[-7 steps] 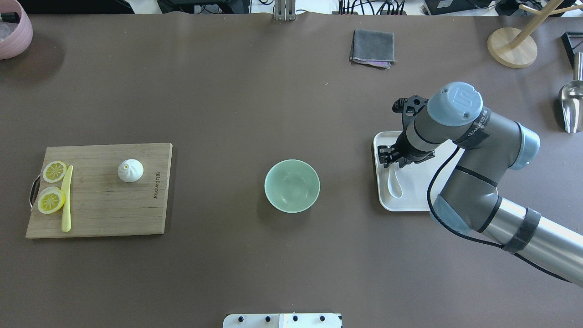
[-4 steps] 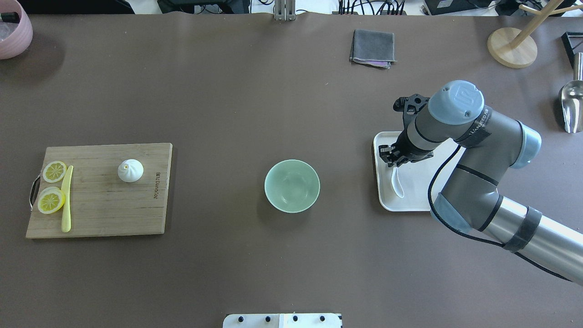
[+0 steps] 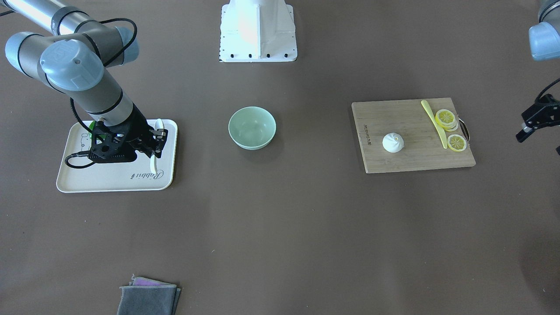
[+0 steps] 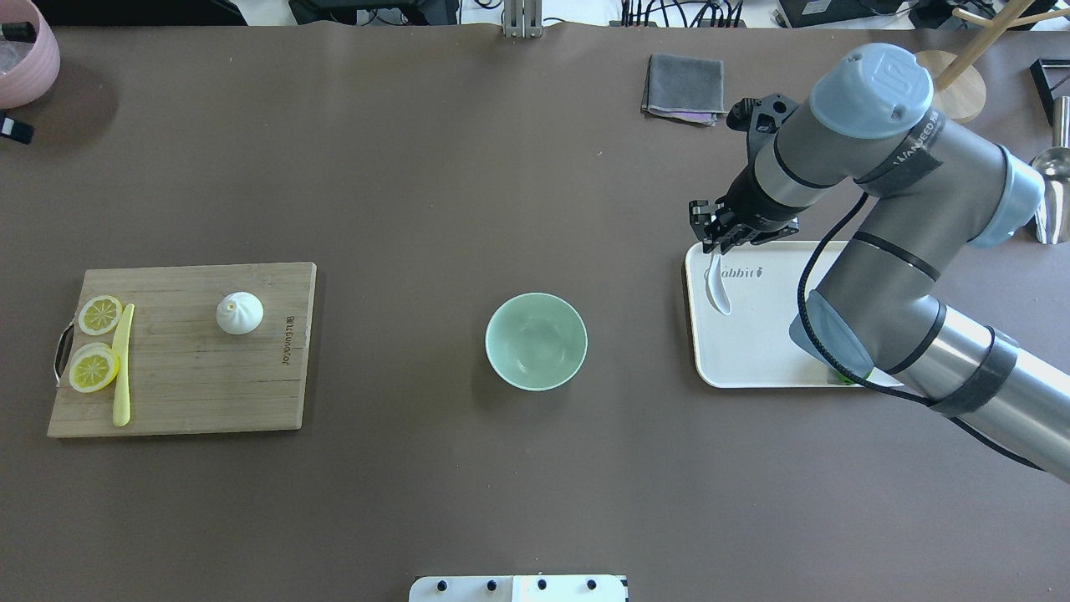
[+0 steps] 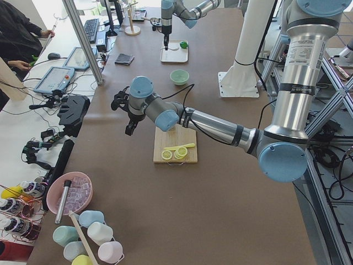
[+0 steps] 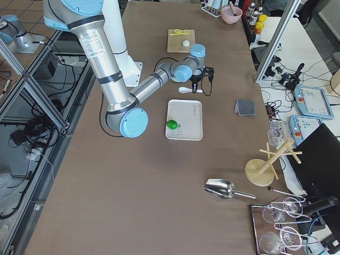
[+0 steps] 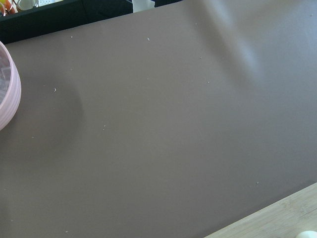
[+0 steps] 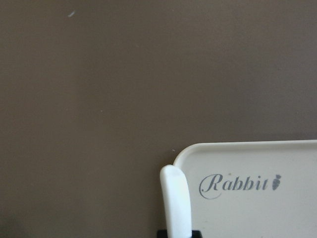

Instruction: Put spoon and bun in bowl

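Note:
My right gripper (image 4: 717, 242) is shut on the handle of the cream-white spoon (image 4: 717, 291) and holds it above the far left corner of the white tray (image 4: 752, 359). The scoop hangs on the robot's side, and the handle end pokes forward in the right wrist view (image 8: 176, 203). The mint-green bowl (image 4: 536, 340) stands empty at the table's middle. The white bun (image 4: 240, 313) sits on the wooden cutting board (image 4: 184, 393) at the left. My left gripper (image 3: 527, 127) hovers beyond the board, and it is wide open.
Lemon slices (image 4: 94, 368) and a yellow knife (image 4: 123, 364) lie on the board's left end. A green lime (image 6: 171, 124) sits on the tray. A grey cloth (image 4: 684, 88), a pink bowl (image 4: 21, 58), a wooden stand (image 4: 940, 84) and a metal scoop (image 4: 1049, 188) line the far edge.
My right gripper has risen with the spoon in it and moved toward the table's far side. The spoon has come up off the tray.

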Action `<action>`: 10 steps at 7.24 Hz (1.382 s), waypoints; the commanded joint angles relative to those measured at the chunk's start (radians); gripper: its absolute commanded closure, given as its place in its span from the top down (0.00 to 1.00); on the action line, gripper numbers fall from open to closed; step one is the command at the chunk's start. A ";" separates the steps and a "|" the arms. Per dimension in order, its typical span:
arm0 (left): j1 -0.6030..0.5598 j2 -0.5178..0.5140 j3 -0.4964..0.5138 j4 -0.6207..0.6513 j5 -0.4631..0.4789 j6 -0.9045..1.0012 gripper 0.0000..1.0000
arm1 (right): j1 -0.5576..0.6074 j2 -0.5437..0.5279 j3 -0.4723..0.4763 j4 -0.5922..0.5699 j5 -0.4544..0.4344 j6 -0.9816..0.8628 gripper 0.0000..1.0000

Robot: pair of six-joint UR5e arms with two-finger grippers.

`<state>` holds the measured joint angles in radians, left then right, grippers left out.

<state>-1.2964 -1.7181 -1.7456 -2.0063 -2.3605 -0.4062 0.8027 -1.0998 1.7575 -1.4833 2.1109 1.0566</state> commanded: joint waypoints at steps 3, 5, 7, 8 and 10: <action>0.309 -0.027 -0.072 -0.002 0.185 -0.087 0.98 | -0.087 0.142 0.000 -0.042 -0.061 0.060 0.00; 0.463 -0.040 -0.081 -0.003 0.301 -0.184 0.98 | -0.135 0.188 -0.021 -0.038 -0.092 0.094 0.00; 0.549 -0.040 -0.066 -0.005 0.405 -0.198 0.98 | -0.191 0.250 -0.044 -0.040 -0.167 0.151 0.00; 0.549 -0.035 -0.049 -0.006 0.406 -0.189 0.98 | -0.194 0.288 -0.090 -0.040 -0.173 0.151 0.00; 0.549 -0.026 -0.026 -0.011 0.406 -0.171 0.98 | -0.207 0.325 -0.128 -0.038 -0.187 0.151 0.00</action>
<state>-0.7489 -1.7497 -1.7889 -2.0135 -1.9565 -0.5910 0.6048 -0.7956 1.6495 -1.5230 1.9330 1.2069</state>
